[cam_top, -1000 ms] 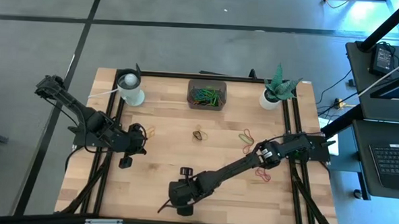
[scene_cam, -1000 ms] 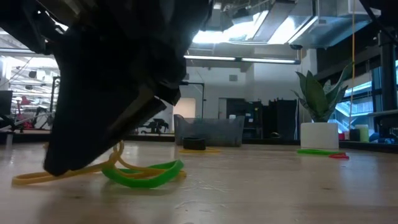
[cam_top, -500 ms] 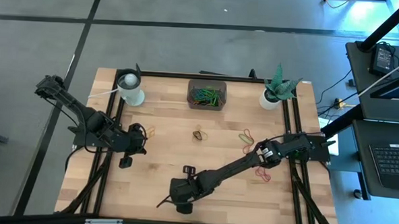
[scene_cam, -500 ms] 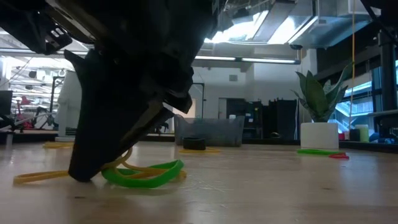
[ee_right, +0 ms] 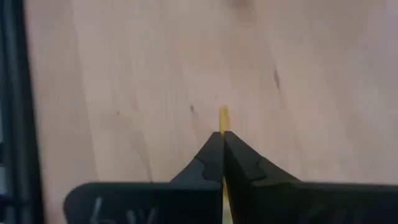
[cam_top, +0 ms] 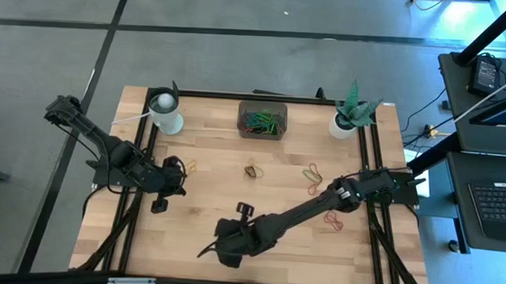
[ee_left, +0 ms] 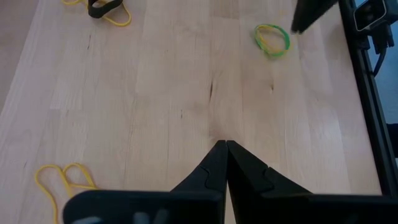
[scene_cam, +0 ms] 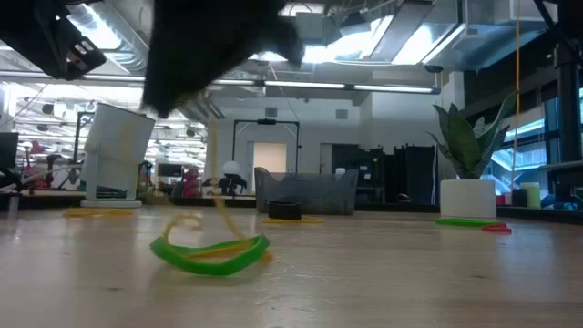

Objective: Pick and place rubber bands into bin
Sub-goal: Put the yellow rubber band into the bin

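Note:
My right gripper (cam_top: pixel 207 250) hangs over the near middle of the table, shut on a yellow rubber band (scene_cam: pixel 219 187). In the low view it is the dark mass at the top (scene_cam: pixel 182 91). A green rubber band (scene_cam: pixel 209 255) lies flat on the wood below it, also seen in the left wrist view (ee_left: pixel 272 38). The bin (cam_top: pixel 262 119) stands at the far edge with mostly green bands inside. My left gripper (cam_top: pixel 181 175) waits shut at the table's left, above bare wood (ee_left: pixel 222 146), with yellow bands (ee_left: pixel 62 180) beside it. My right gripper pinches one strand of the yellow band (ee_right: pixel 223 116) between its two shut fingers, coming from above. The band hangs slack below the fingers (scene_cam: pixel 217 155). Its lower loop (scene_cam: pixel 187 223) lies on the green band.
Loose bands lie about: a black and yellow pair (cam_top: pixel 252 170), a red and green pair (cam_top: pixel 313 173), a red one (cam_top: pixel 333 219). A white cup (cam_top: pixel 165 112) and a potted plant (cam_top: pixel 350 115) flank the bin. Black rails (cam_top: pixel 368 147) run along the table's sides.
My right gripper has risen from the table, shut on the yellow band. The band's long end, which lay stretched over the wood, has been lifted and now hangs below the fingers. The green band has stayed where it was.

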